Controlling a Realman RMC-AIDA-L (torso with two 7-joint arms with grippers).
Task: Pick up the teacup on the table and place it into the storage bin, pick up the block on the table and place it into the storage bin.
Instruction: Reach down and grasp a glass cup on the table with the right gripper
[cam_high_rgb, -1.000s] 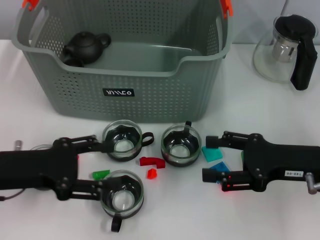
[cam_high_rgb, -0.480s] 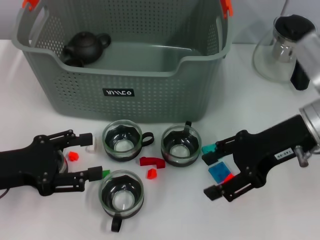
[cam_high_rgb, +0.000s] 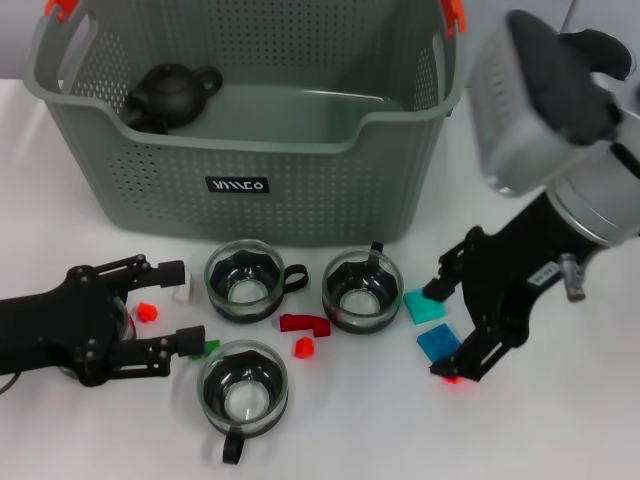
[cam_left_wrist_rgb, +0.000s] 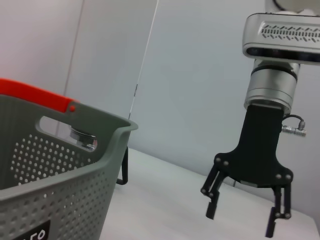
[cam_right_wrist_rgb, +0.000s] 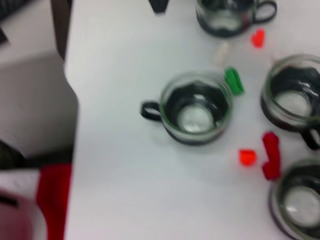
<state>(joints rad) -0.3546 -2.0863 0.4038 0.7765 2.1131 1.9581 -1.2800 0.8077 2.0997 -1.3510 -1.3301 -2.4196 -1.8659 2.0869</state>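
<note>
Still at the picking stage, by the look of it: nothing lifted, neither hand gripping. Left hand (cam_high_rgb: 175, 305) well above the counter (cam_high_rgb: 560, 440), fingers spread and empty, with one teacup (cam_high_rgb: 244, 280) just beyond its upper fingertip and another teacup (cam_high_rgb: 243, 385) just below its lower one; small red block (cam_high_rgb: 147, 312) sitting between the fingers, green block (cam_high_rgb: 205, 347) by the lower tip. Right hand (cam_high_rgb: 445, 318) tilted down, fingers spread, empty, over the teal block (cam_high_rgb: 425, 305) and blue block (cam_high_rgb: 438, 343); third teacup (cam_high_rgb: 362, 289) just to its inner side. Storage bin (cam_high_rgb: 240, 186) well beyond both hands, already holding a dark teapot (cam_high_rgb: 172, 92).

Next move, likely: settle each hand squarely around one chosen piece, close, lift clear of the bin's rim before releasing.

Hard to make out: a red glint (cam_high_rgb: 452, 378) at the right hand's lower fingertip, block or light, cannot tell. Glass pot at the far corner mostly hidden behind the right arm. Left wrist view showing only the bin's wall and the right hand, not the left's own fingers.
</note>
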